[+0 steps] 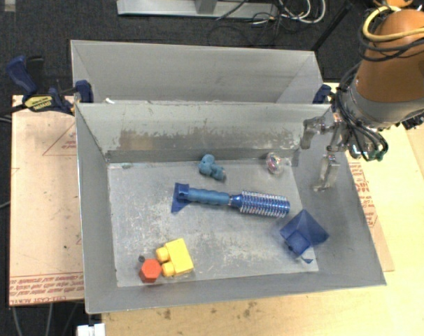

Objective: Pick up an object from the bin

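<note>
— Camera view, from above: what step is the arm at?

— The approach, by my reading. The gripper (315,165) hangs at the right of the frame, over the right-hand slope of the grey bin (93,187), above the floor where the things lie. Nothing is picked yet.

— And the fingers?

— Spread apart, one toward the back wall and one lower down the slope. Nothing sits between them, and I cannot tell whether the lower tip touches the metal.

— What lies nearest?

— A small clear trinket (273,163) just left of the gripper, near the back wall, and a dark blue folded cloth (303,233) below it at lower right. The blue brush (229,201) stretches across the middle of the floor, with a small blue peg (212,166) above it. A yellow block (175,257) and an orange block (150,270) touch each other at lower left, well apart from the arm.

— So which one is it going for?

— It cannot be said from here; the fingers are round none of them. The next move likely calls for shifting left off the slope, centring over one thing, descending with the fingers wide, then closing. The trinket looks small and close to the wall, a tight fit.
</note>
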Robot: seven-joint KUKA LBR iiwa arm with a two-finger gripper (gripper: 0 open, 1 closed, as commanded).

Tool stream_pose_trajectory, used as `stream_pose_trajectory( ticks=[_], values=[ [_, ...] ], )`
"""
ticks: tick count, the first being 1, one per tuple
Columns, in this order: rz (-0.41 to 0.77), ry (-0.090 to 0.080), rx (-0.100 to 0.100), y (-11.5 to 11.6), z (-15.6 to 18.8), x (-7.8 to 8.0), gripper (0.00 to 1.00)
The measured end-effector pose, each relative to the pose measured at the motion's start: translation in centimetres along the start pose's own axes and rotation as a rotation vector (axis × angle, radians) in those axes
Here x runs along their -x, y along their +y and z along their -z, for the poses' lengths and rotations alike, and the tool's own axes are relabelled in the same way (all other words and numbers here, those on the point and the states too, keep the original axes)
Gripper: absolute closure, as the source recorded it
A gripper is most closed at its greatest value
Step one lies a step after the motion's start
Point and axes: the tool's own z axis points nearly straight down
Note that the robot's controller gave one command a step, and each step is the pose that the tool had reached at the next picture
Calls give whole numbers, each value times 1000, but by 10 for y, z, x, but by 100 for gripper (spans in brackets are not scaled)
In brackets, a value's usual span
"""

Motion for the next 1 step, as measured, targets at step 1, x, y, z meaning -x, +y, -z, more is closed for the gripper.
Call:
stream_pose_trajectory(
  ticks=[1],
  values=[
    [-111,6,3,80,-173,-21,0]
  ],
)
